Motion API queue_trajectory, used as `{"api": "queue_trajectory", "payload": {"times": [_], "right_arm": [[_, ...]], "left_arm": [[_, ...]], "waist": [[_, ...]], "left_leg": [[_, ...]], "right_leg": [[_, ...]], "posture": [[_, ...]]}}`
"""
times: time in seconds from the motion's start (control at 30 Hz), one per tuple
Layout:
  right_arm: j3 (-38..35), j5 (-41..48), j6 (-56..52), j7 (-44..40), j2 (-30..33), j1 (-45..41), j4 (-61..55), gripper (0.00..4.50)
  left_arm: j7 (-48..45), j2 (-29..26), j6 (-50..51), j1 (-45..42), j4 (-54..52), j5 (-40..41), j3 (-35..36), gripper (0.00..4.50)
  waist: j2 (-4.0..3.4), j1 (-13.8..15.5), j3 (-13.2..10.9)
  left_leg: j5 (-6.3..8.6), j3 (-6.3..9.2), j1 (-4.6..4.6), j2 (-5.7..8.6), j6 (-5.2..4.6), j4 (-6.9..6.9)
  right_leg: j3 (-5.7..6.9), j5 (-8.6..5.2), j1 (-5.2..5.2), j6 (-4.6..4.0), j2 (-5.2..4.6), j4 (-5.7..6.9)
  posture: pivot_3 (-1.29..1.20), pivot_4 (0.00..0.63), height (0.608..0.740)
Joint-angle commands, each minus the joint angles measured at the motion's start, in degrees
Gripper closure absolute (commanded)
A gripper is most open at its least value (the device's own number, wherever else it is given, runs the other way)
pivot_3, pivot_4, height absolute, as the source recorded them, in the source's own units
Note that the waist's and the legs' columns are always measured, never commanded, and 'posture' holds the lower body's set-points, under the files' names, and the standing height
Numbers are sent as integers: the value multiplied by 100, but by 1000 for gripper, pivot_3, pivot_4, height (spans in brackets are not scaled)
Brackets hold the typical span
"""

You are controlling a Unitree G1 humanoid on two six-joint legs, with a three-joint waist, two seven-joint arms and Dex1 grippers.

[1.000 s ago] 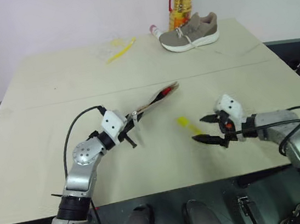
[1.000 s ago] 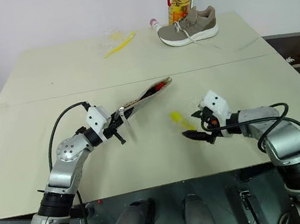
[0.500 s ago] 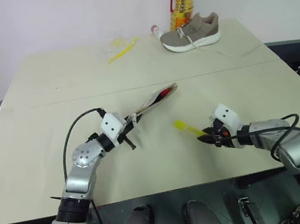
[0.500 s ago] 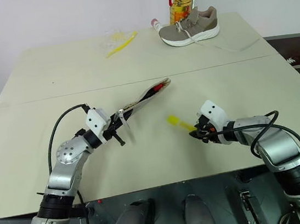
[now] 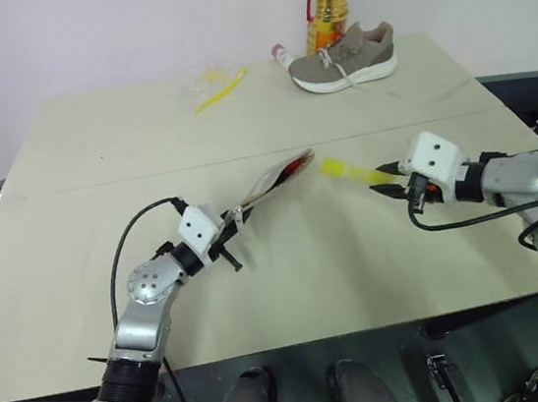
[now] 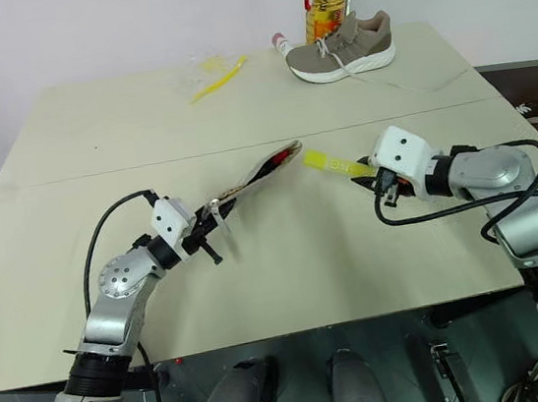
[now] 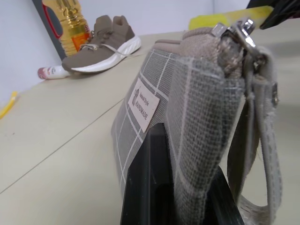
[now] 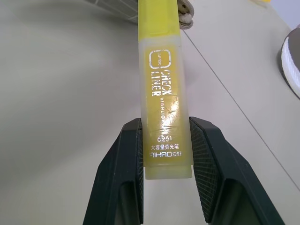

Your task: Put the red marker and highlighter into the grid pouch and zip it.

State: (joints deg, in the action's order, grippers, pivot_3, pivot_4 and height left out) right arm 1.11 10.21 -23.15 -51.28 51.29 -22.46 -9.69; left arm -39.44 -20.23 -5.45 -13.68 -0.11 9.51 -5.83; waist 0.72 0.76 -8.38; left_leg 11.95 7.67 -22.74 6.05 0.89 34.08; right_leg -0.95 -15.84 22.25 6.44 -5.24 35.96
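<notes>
Highlighter (image 8: 162,84) in its jaws, the right gripper (image 5: 401,187) holds the pale-yellow pen clamped by its rear end above the counter (image 5: 289,278), its cap end pointing at the mouth of the grid pouch (image 7: 187,117). The left gripper (image 5: 236,227) is closed on the pouch's near end and holds it up off the surface, open end toward the pen; a bit of red, the red marker (image 5: 294,165), shows in the opening. At the far edge stand a brown shoe (image 5: 344,55), an oil bottle (image 5: 326,0), a white tube (image 5: 280,56) and a yellow strip (image 5: 218,90), all well apart from both grippers.
</notes>
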Motion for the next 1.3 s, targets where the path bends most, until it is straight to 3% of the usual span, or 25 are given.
{"api": "queue_trajectory", "payload": {"times": [0.03, 0.73, 1.07, 1.3], "right_arm": [[-35, -31, 8, 52, -81, -187, -88, 3652], [510, -488, 345, -257, -128, -391, -339, 3652], [1097, -1782, 2971, -651, 354, -903, -91, 3652], [1523, -2431, 4264, -642, 125, -1382, 291, 3652]], "left_arm": [[-46, 26, -56, -17, -271, 109, 11, 4500], [-263, 60, 90, -48, -463, 143, -140, 4500], [-945, -249, 471, -213, -618, 413, -251, 4500], [-1351, -401, 859, -403, -790, 590, -361, 4500]], "waist": [[0, 0, 0], [-1, 0, 0], [-2, -14, -1], [-3, -6, -1]], "left_leg": [[0, 0, 0, 0, 0, 0], [0, 0, -2, 0, 0, 0], [0, -1, -1, 0, 0, -2], [0, -1, 1, 0, 1, -3]], "right_leg": [[0, 0, 0, 0, 0, 0], [0, 0, 3, 0, 0, 1], [1, 0, 5, 0, 2, 1], [0, 0, 3, 0, 3, 1]], "posture": [[0, 150, 740], [0, 150, 740], [0, 150, 740], [0, 150, 740]]}}
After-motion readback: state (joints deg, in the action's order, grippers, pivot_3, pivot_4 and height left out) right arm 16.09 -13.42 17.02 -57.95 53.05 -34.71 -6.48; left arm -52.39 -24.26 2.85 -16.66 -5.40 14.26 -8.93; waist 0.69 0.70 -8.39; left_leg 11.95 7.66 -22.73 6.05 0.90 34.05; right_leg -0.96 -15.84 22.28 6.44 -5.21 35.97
